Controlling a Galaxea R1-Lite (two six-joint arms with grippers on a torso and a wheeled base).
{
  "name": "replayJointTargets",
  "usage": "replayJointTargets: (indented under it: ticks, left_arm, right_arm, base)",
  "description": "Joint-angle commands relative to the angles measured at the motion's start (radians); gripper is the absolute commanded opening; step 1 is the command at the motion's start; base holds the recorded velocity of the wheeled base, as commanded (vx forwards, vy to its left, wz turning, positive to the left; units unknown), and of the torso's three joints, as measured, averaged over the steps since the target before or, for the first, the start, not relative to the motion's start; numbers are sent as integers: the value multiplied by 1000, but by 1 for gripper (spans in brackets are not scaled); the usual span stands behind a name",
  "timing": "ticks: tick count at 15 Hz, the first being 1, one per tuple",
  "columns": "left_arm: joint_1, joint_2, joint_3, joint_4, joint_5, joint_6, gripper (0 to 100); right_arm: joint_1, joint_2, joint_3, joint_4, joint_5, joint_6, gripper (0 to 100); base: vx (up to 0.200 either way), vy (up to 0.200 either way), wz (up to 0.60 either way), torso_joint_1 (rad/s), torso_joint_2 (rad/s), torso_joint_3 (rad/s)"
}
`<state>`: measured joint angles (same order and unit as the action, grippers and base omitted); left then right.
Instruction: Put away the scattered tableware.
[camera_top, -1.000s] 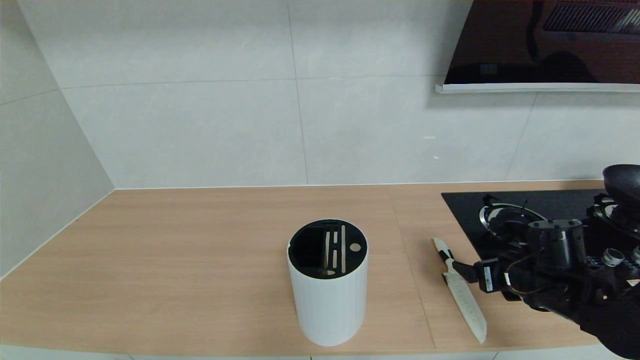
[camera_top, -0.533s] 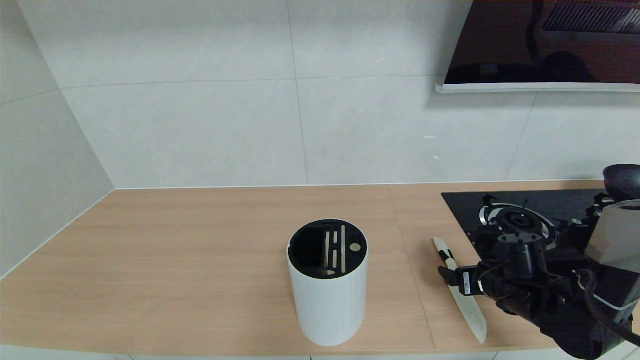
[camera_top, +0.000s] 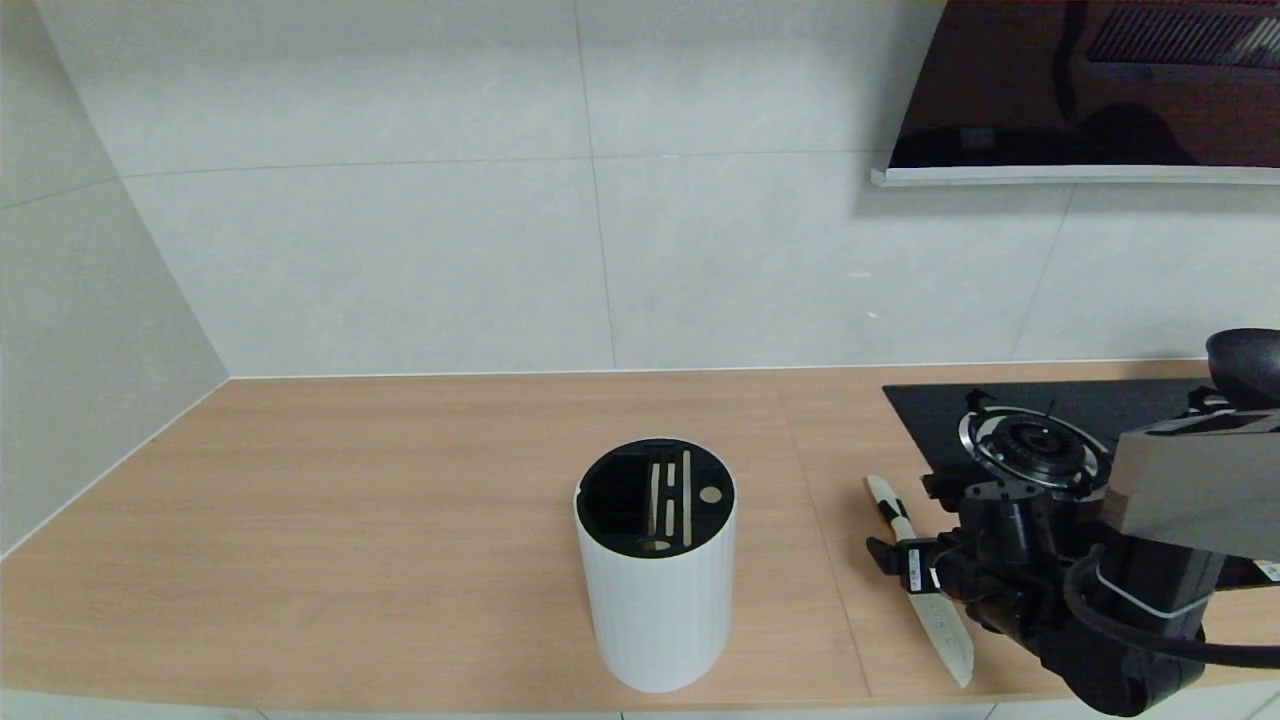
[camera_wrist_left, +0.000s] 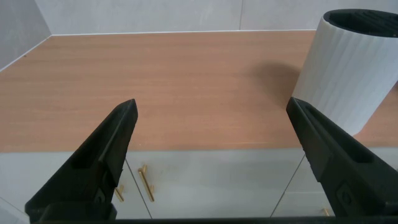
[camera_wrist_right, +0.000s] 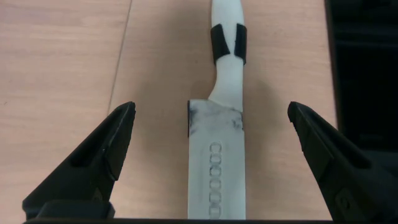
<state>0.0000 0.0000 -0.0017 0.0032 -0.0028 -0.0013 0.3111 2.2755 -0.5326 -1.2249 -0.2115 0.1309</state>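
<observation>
Head view: a knife (camera_top: 948, 635) lies flat on the counter (camera_top: 400, 500) near its front edge, just beside the stove (camera_top: 1030, 450), handle toward the back wall. The white holder (camera_top: 655, 590) stands upright near the front edge, well apart from the knife. The right gripper (camera_wrist_right: 211, 118) hovers over the knife where handle meets blade, fingers spread to either side. The left gripper (camera_wrist_left: 211, 109), fingers spread and holding nothing, hangs at the counter's front edge near the holder.
</observation>
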Motion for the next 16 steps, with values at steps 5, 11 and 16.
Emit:
replayJointTargets:
  ticks: [5, 11, 16]
  left_arm:
    - [-2, 0, 0, 0, 1, 0, 100]
    - [-2, 0, 0, 0, 1, 0, 100]
    - [-2, 0, 0, 0, 1, 0, 100]
  right_arm:
    - [0, 76, -27, -18, -17, 0, 100]
    - [0, 85, -33, -18, -26, 0, 100]
    - [0, 93, -33, -18, -28, -2, 100]
  base:
    - [0, 0, 0, 0, 0, 0]
    - [0, 0, 0, 0, 0, 0]
    - [0, 0, 0, 0, 0, 0]
